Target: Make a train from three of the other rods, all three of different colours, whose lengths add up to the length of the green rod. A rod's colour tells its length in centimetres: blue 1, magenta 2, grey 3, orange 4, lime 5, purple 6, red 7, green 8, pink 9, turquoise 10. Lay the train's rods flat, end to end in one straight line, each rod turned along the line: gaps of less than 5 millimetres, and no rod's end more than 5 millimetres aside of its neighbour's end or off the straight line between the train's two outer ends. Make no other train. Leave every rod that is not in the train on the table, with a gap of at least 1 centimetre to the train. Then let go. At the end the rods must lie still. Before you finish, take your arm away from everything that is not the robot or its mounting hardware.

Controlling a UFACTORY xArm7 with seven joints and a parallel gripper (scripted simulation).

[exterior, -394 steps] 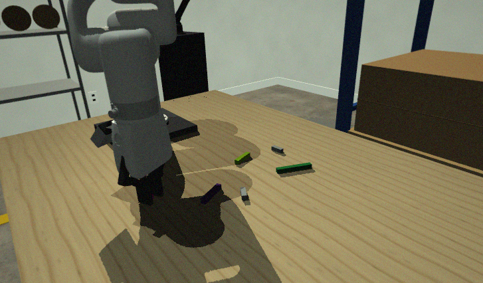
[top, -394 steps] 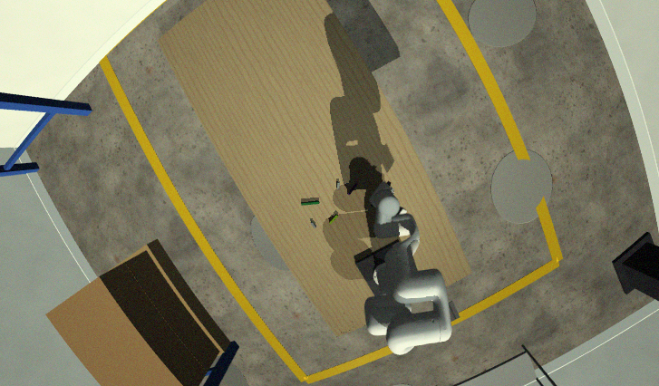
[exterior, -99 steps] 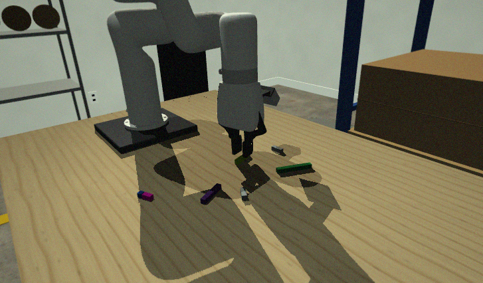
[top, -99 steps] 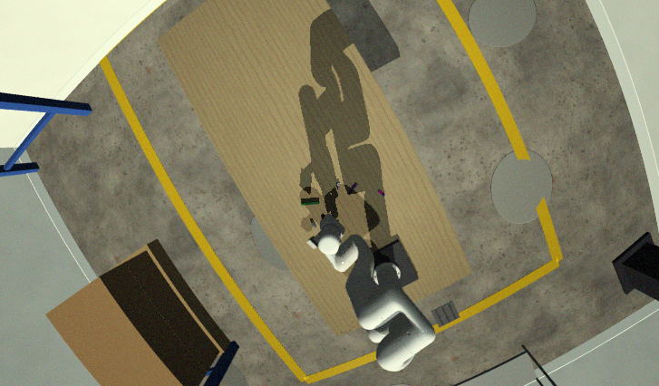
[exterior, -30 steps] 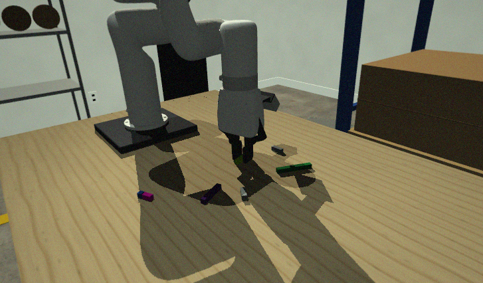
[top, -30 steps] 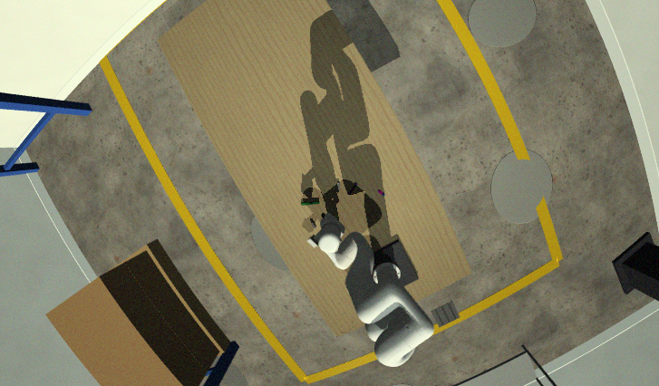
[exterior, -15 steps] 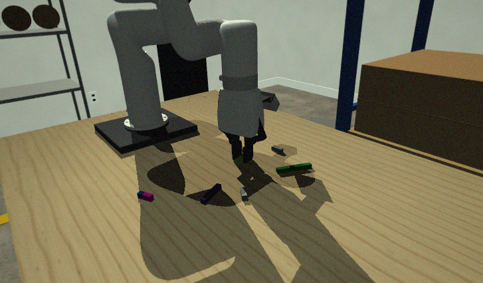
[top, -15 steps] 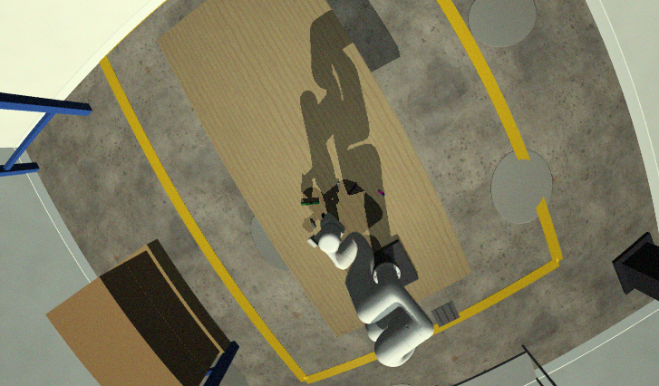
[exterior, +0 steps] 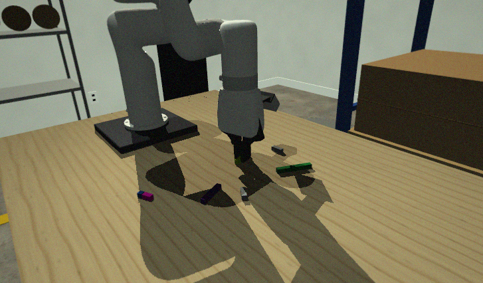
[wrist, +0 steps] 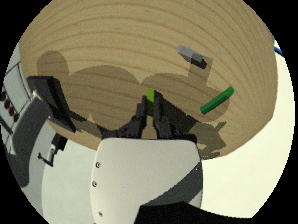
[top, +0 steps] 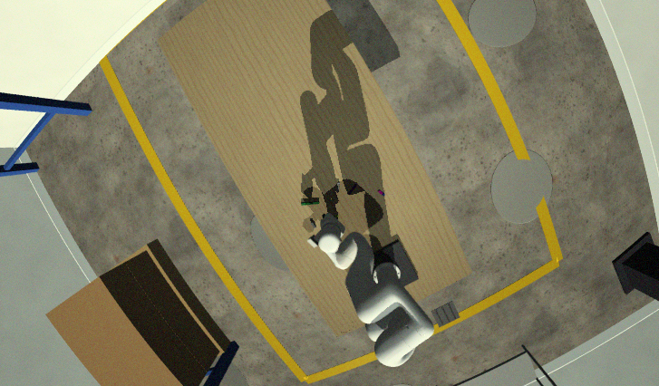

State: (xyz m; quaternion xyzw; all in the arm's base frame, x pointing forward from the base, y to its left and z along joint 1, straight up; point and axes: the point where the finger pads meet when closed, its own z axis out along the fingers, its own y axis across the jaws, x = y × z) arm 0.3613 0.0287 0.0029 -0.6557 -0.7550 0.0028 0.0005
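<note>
Clock directions apply to the exterior view, 12 being its top edge, with my end effector (exterior: pixel 242 159) (wrist: pixel 150 102) as the centre. At 8 o'clock, the blue rod (exterior: pixel 140 194) and the magenta rod (top: pixel 381 192) (exterior: pixel 147 196) lie end to end on the desk (top: pixel 255 120) (exterior: pixel 78 228) (wrist: pixel 115 37); any fine gap cannot be resolved. At 7 o'clock, the purple rod (top: pixel 352 189) (exterior: pixel 210 193) lies in shadow, one end directed between 1 and 2 o'clock. At the centre, my fingers point down, clamped on the lime rod (exterior: pixel 238 161) (wrist: pixel 150 95), low at the desk. At 6 o'clock lies the near grey rod (top: pixel 338 186) (exterior: pixel 243 194). Between 2 and 3 o'clock lies the far grey rod (top: pixel 313 223) (exterior: pixel 277 149) (wrist: pixel 191 53). At 3 o'clock, the green rod (top: pixel 310 203) (exterior: pixel 293 167) (wrist: pixel 217 100) lies flat, well apart from the blue and magenta pair.
</note>
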